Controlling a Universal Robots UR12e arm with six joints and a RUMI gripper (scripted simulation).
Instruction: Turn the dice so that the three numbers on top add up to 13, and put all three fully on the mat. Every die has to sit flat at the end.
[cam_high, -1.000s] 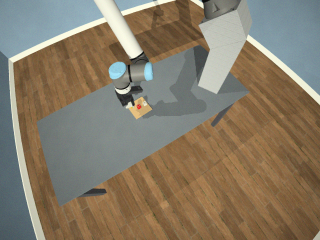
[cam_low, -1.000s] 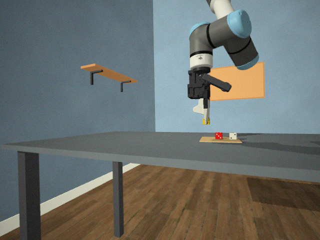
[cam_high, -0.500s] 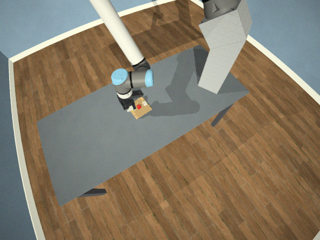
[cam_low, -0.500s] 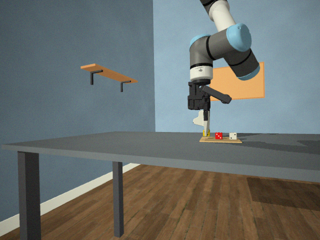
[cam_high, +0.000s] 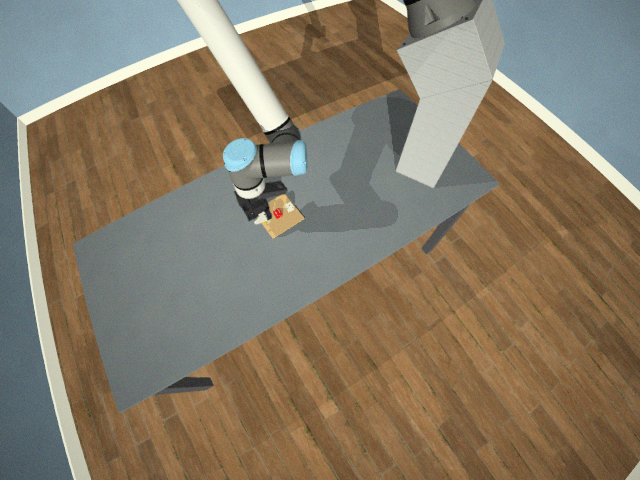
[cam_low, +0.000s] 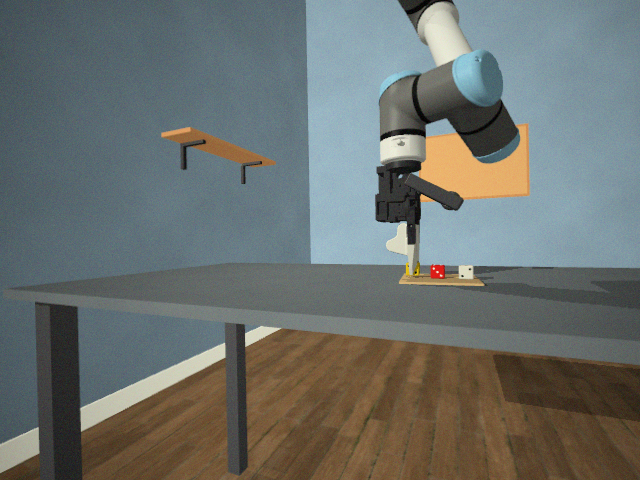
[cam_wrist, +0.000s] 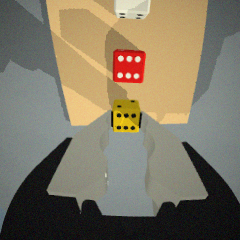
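My gripper is shut on a yellow die and holds it low over the near end of the tan mat. From the side, the yellow die sits at about mat level at the mat's left end; I cannot tell if it touches. A red die lies flat on the mat beyond it, showing six pips to the wrist camera. A white die lies further along the mat, partly cut off by the frame edge. In the side view the red die and white die stand right of the gripper.
The mat lies near the middle of the grey table. A tall grey block, the arm's base column, rises at the table's far right end. A wall shelf and an orange panel hang behind.
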